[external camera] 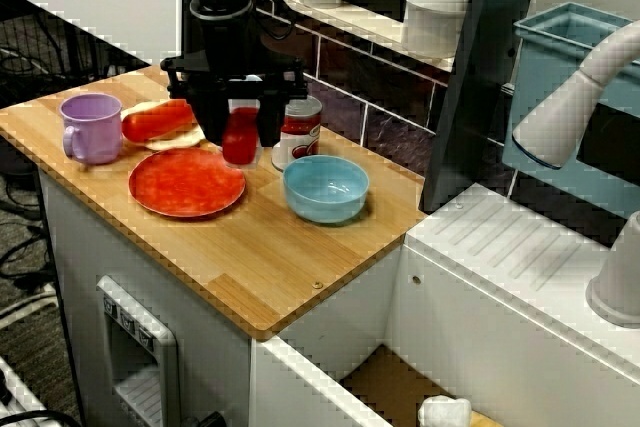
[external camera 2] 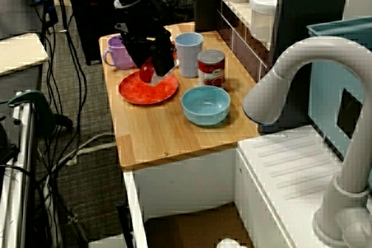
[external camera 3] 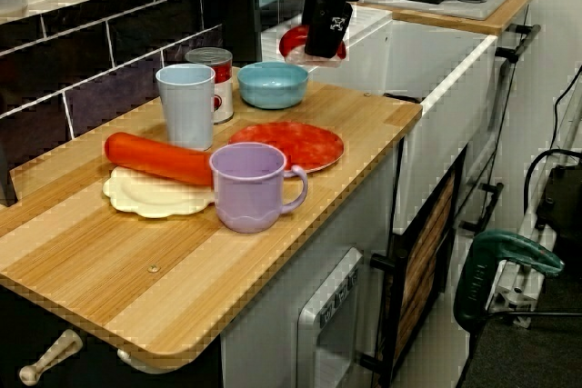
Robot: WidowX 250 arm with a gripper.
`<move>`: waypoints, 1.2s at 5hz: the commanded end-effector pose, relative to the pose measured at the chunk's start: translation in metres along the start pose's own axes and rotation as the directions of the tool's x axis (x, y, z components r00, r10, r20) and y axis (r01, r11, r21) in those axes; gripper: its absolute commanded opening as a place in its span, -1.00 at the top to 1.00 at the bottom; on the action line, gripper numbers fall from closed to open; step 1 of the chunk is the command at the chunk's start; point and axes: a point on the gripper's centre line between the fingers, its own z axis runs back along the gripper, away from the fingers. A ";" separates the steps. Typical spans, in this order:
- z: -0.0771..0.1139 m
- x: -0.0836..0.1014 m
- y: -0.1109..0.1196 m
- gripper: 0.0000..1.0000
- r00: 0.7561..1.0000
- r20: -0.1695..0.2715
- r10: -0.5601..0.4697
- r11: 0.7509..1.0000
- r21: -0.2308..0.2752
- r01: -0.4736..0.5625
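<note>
The small red item (external camera: 240,139) was clamped in the gripper (external camera 2: 152,72), in the air over the back edge of the red plate (external camera: 186,183), near the can (external camera: 298,130). It appeared light, rigid and smooth, probably slippery; a hold across its middle seemed soundest.

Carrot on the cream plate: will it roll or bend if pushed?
Likely to roll: the carrot is a smooth, round cylinder lying on its side on a shallow plate. Probably stiff: it lies straight with no sag. Its glossy skin may prove slippery.
</note>
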 end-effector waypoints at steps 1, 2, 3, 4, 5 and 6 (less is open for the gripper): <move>0.024 0.009 -0.034 1.00 0.994 0.108 -0.028 0.994 -0.102 0.039; 0.022 0.019 -0.051 1.00 0.991 0.124 -0.042 0.993 -0.108 0.056; 0.014 0.032 -0.060 1.00 0.990 0.136 -0.025 0.994 -0.104 0.040; 0.010 0.040 -0.069 1.00 0.990 0.143 -0.018 0.994 -0.104 0.033; 0.003 0.041 -0.072 1.00 0.986 0.158 -0.050 0.994 -0.088 0.065; -0.009 0.031 -0.070 1.00 0.984 0.158 -0.083 0.993 -0.066 0.094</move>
